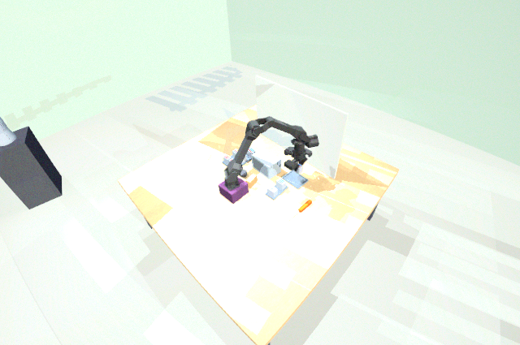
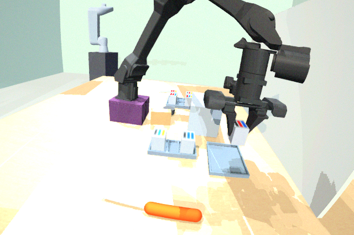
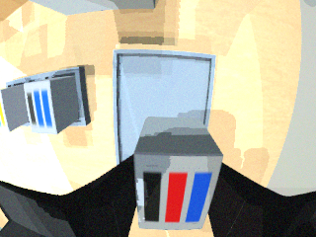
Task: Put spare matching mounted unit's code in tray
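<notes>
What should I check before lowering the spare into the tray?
1. Grip: gripper shut on spare, ok.
2. Spare's stripes readable: black, red, blue in the wrist view, ok.
3. Code matches the mounted unit: its back is not legible, cannot tell.
4. Tray holds nothing, ok.
5. Spare over tray: it hangs near the tray's far edge, not centred, not ok.
6. Spare clear of the tray floor: raised, ok.
</notes>
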